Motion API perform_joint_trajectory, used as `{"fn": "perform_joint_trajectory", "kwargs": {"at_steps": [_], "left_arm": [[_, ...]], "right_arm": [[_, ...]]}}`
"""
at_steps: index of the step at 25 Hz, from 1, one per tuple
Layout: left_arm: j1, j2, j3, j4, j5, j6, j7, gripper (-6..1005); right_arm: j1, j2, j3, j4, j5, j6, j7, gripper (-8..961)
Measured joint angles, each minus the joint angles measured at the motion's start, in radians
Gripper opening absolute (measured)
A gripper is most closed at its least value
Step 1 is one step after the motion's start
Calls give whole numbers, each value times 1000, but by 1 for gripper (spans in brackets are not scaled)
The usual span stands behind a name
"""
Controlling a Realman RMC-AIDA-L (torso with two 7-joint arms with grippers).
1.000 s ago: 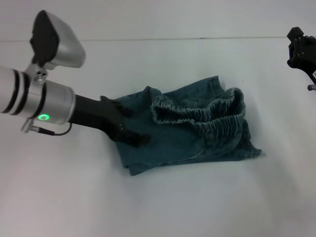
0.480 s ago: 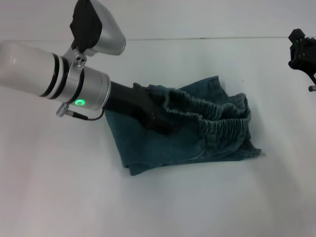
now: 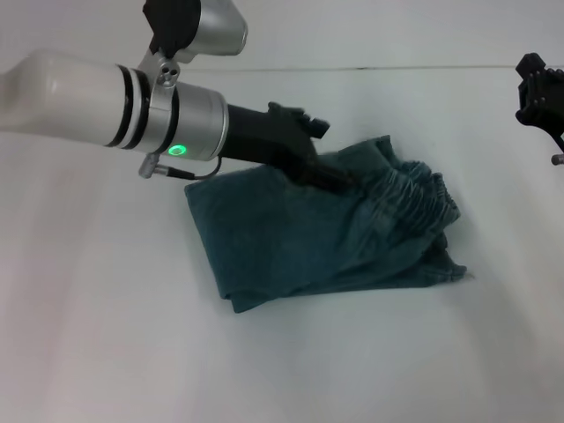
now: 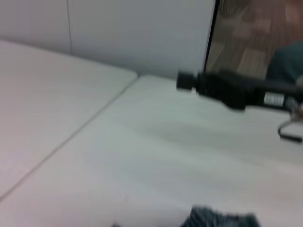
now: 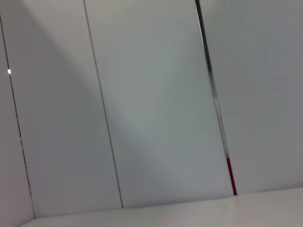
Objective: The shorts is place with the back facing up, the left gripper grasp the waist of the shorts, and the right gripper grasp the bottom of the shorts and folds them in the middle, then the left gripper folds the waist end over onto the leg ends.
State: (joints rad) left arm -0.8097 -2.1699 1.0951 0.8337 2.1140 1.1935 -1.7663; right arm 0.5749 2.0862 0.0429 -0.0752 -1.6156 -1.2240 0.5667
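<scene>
Left claw (image 3: 330,174) hovers open above the shorts (image 3: 317,233) (at the waistband).

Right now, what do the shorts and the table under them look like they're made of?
The shorts look like soft woven cotton or light denim, teal-blue and matte: they crumple and fold limply, and the gathered waistband puckers as elastic does. The table looks like a smooth, hard white surface, perhaps laminate, with a faint sheen; its exact material is not clear. The left gripper is above the shorts.
</scene>
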Motion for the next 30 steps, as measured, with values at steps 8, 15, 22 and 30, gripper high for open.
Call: {"fn": "perform_joint_trajectory", "kwargs": {"at_steps": [8,15,22,30], "left_arm": [[121,1,-10,67,-186,27,51,937],[296,1,-49,179,-221,138,47,937],[404,-1,-188,189,-213,256,61,936],[495,-1,-256,195,-192,356,95,934]], "right_arm": [[-4,-3,-115,-145,-41,-20,232,28],[-24,-47,-404,-339,-61,-110,552,71],[-68,-126,-623,-517,-68,-333,749,114],[-83,-141,-639,-659,-266,-457,838,221]]}}
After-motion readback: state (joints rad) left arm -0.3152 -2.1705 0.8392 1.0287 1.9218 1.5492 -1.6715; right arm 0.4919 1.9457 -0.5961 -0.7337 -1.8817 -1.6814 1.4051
